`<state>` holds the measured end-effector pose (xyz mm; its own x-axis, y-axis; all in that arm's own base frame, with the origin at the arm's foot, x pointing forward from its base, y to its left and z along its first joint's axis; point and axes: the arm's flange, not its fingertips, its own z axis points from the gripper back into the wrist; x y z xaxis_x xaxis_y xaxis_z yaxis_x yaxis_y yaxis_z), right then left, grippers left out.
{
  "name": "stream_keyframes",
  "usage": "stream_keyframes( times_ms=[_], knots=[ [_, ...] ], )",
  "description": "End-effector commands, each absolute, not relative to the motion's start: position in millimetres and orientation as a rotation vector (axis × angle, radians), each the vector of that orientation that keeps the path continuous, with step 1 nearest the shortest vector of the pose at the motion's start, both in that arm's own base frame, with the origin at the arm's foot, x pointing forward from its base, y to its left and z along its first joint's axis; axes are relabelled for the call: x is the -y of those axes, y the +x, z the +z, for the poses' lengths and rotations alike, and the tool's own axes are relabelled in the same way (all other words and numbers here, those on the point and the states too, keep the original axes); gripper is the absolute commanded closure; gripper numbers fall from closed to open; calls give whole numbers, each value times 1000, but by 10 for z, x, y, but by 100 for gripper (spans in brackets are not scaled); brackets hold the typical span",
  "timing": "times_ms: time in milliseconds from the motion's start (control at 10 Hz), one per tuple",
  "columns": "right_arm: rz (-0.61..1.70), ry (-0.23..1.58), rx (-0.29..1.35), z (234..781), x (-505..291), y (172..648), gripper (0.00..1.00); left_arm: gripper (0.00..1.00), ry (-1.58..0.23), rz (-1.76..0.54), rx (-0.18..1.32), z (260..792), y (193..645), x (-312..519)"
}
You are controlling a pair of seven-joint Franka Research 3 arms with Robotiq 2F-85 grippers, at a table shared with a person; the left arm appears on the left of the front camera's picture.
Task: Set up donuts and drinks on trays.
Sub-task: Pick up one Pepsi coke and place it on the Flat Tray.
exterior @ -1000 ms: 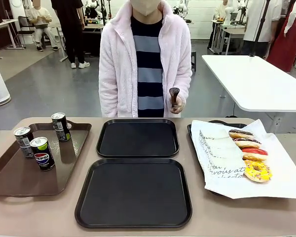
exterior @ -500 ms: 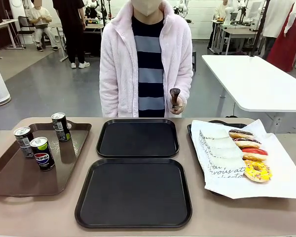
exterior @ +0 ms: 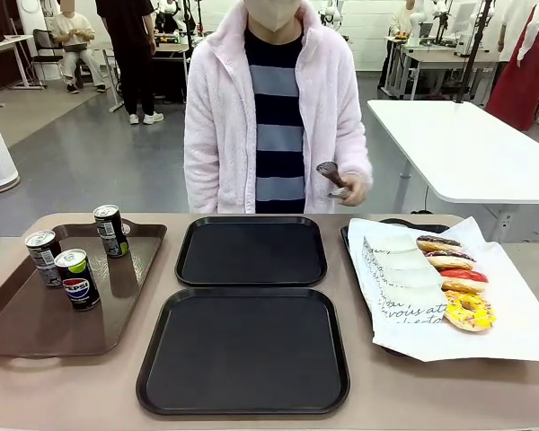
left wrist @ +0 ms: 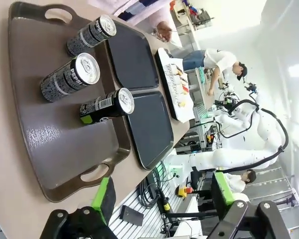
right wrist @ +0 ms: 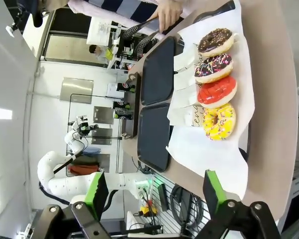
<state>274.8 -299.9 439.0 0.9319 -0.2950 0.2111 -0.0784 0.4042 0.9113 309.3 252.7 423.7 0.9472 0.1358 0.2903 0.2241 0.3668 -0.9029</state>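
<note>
Brown tray (exterior: 36, 334) holds 3 cans (exterior: 76, 278) – paper-lined tray (exterior: 345, 241), 4 donuts (exterior: 455, 282).

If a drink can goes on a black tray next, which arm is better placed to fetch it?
Left, probably: the open left end effector faces the brown tray holding the cans, while the right end effector faces the donuts.

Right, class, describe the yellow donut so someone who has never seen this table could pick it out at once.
Look at the white paper on the right side of the table, where four donuts lie in a row. Take the one at the near end, next to the red donut: the yellow donut, the only yellow one, dotted with sprinkles.
</note>
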Motion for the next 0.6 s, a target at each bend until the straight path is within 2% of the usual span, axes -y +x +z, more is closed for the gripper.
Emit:
stream_keyframes(
  times_ms=[0,500],
  knots=[
    [-147,1160,371,4380,3022,2728,0,0,-1218,-25,352,4173,3006,-2645],
    [-147,1160,371,4380,3022,2728,0,0,-1218,-25,352,4173,3006,-2645]
  ],
)
